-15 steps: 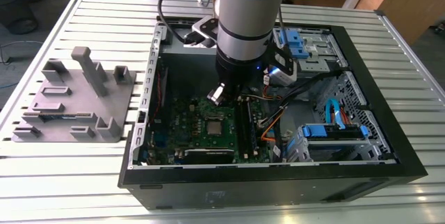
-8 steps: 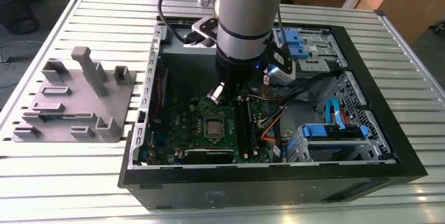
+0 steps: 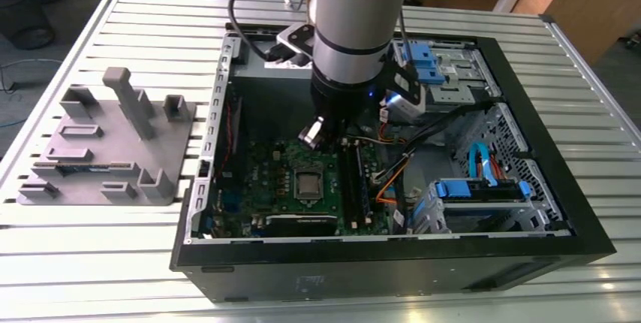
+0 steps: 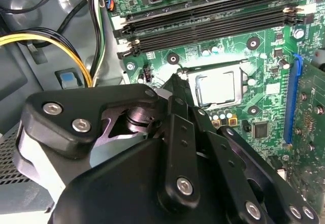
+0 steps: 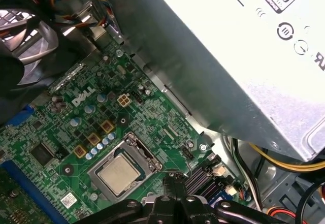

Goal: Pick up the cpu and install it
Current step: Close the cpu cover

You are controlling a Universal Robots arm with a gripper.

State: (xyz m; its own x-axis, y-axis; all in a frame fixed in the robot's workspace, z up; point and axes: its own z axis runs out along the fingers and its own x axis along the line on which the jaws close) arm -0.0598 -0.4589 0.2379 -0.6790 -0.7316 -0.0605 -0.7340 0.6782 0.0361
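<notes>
Table: a slatted metal table [image 3: 130, 263] carries everything in the exterior view.
Computer case: an open black computer case [image 3: 401, 274] lies on its side on the slats, and I hang inside it.
Tray: a grey plastic tray with upright blocks [image 3: 100, 150] sits well apart from the case, toward the exterior view's left.
Power supply: a silver-grey power supply box [image 5: 228, 66] stands beside the board in the first wrist view, with yellow and black wires [image 5: 284, 160] running out beneath it.
Motherboard: the green motherboard [image 3: 270, 188] lies flat on the case floor; black memory slots [image 4: 213, 23] run alongside the socket.
My arm: my arm [image 3: 350, 30] comes down into the case, above the board.
My gripper: my gripper [image 5: 175, 181] hovers near the socket, just off its edge.
My jaws: my black fingers [image 4: 177, 89] come together to a narrow tip with nothing between them, so I read them as closed and empty.
Socket frame: the metal socket frame [image 5: 136, 144] surrounds the chip.
Cpu: the cpu [image 5: 119, 176] lies flat in the socket on the motherboard, silver top up, apart from my fingertips.
</notes>
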